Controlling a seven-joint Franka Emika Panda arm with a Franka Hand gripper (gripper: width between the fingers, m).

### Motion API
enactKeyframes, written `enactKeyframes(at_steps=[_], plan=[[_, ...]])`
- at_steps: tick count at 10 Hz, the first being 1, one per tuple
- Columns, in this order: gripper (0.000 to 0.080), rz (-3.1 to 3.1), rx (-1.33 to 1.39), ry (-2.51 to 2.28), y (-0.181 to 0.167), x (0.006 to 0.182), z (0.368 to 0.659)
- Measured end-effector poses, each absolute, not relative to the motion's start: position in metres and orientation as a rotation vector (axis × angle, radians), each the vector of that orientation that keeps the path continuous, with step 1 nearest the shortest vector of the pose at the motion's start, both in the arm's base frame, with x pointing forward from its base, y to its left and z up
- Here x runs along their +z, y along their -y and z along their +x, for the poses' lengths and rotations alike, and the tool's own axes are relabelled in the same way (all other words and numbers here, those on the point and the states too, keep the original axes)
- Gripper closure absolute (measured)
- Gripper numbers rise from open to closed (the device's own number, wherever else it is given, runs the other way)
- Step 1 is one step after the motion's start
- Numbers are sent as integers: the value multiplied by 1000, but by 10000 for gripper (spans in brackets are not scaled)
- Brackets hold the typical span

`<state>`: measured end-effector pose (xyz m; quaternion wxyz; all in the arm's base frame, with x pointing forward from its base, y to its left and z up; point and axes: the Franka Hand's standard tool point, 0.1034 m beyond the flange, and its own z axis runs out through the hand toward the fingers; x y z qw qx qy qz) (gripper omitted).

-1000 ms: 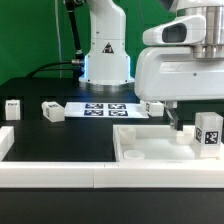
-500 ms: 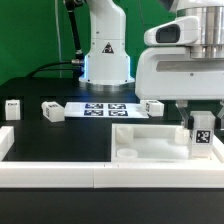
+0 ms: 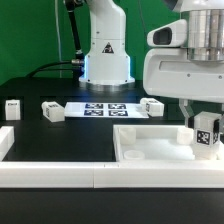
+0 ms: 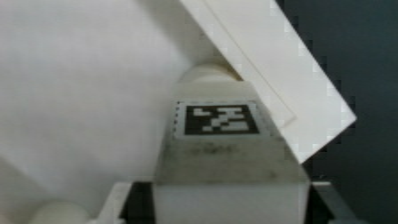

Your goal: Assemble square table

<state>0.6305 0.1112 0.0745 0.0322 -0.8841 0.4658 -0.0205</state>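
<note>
Right now the jaws are clenched on the held leg [image 3: 207,132] [image 4: 221,135], gripping it upright with its black-and-white tag facing outward. Directly beneath the jaws lies the square panel [image 3: 160,148] [image 4: 71,100], rim upward on the black desk [image 3: 70,135]. The held leg stands in a corner of the panel by the raised rim. Near the jaws, toward the exterior view's left, the nearest loose leg [image 3: 152,106] lies on the desk. Farther from them sits the marker board [image 3: 105,108], then the middle loose leg [image 3: 52,111], and well apart from the jaws, the farthest loose leg [image 3: 13,108].
</note>
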Motion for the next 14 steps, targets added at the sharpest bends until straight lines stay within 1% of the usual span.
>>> enactKeyframes(at_steps=[3, 5, 7, 8, 9, 10, 11, 14], plan=[[509, -2305, 11, -1985, -109, 72, 629], [509, -2180, 23, -2123, -111, 72, 629], [508, -2211, 21, -2090, -111, 71, 629], [319, -2262, 13, -2042, -112, 71, 628], [319, -2485, -24, -1796, -114, 72, 628], [182, -2648, -44, -1567, -117, 72, 627], [160, -2721, -48, -1440, -119, 72, 627], [151, -2862, -58, -1144, -117, 72, 627]])
